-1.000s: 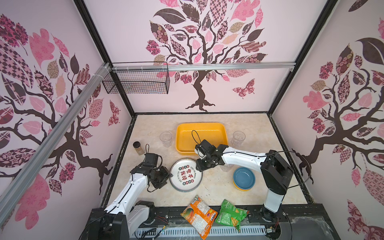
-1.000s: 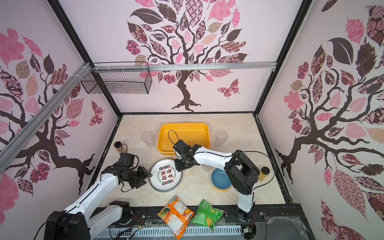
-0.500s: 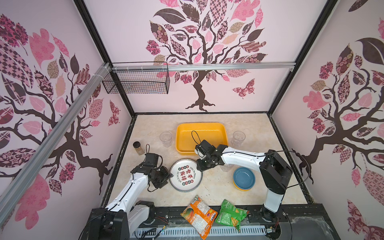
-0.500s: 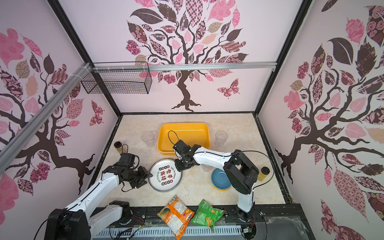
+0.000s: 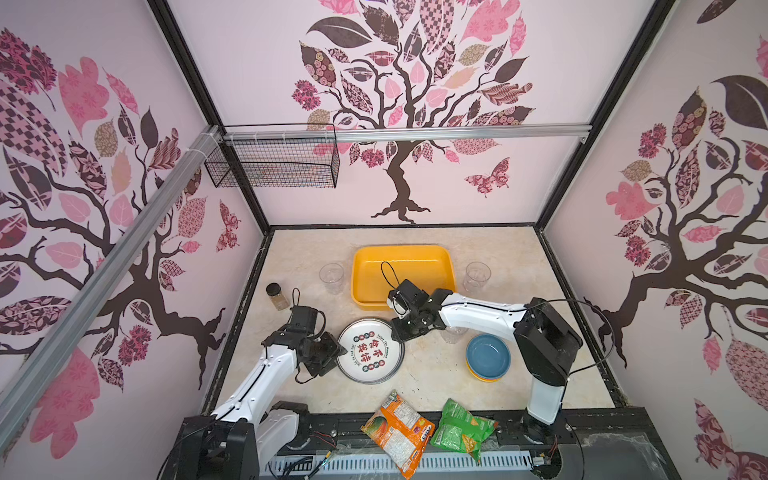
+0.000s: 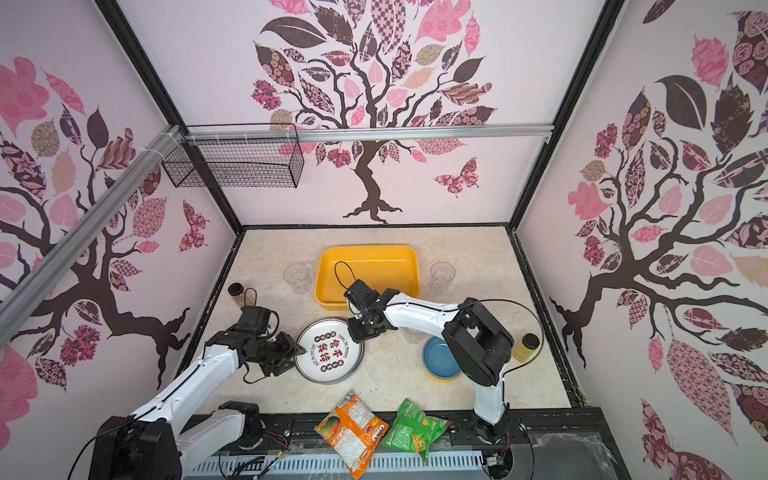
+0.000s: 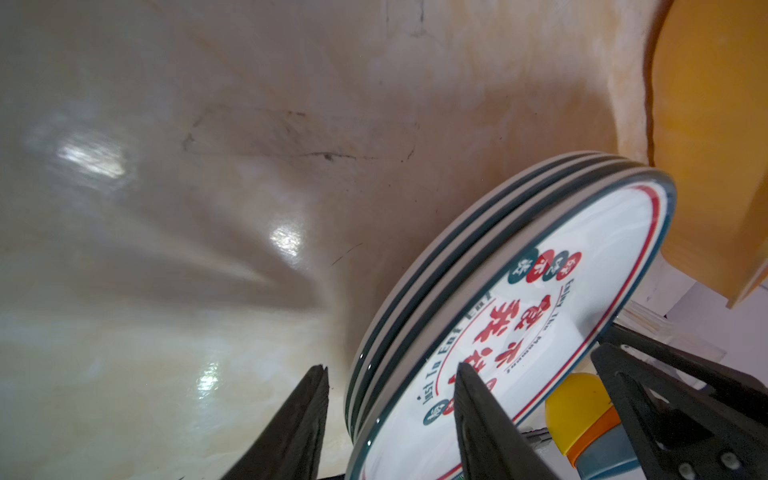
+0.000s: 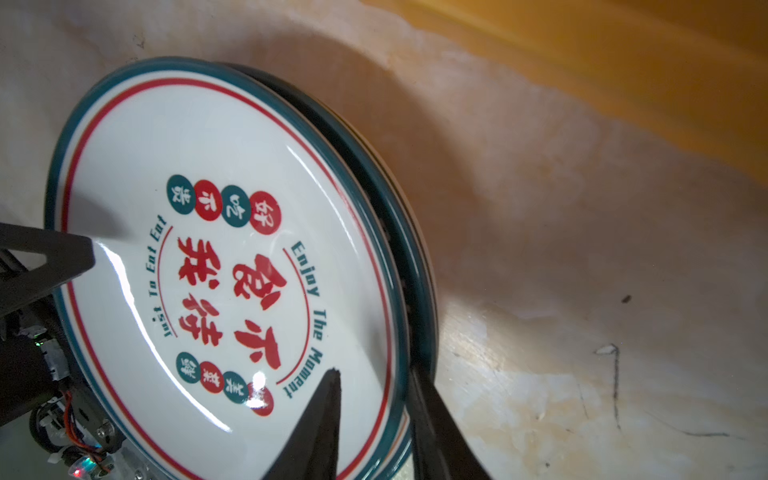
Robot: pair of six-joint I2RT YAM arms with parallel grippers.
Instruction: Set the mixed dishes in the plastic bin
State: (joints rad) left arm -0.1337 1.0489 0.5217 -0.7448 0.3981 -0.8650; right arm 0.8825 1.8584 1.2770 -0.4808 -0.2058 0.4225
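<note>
**A:** Entry one, plates?

**B:** Plates: one stack, flat on the desk, middle, toward the front edge. Bin: just behind the stack, toward the back edge, nothing in it.

**A:** Fingers?

**B:** Left fingers: spread and straddling the stack's left rim, with a gap beside the lower one. They grip nothing. Right fingers: set close on either side of the opposite rim. Pressing or not, cannot tell.

**A:** Handling?

**B:** Judgement: seat both pairs well onto the rim and clamp evenly. Raise the stack level so no plate slides, clear the bin's near wall, then set it down flat.

**A:** Surroundings?

**B:** Cups: one on each side of the bin, a third just beside the right arm. Bowls: stacked toward the right edge. Jar: left edge. Bags: front edge. Obstruction: likely the near wall only.
</note>
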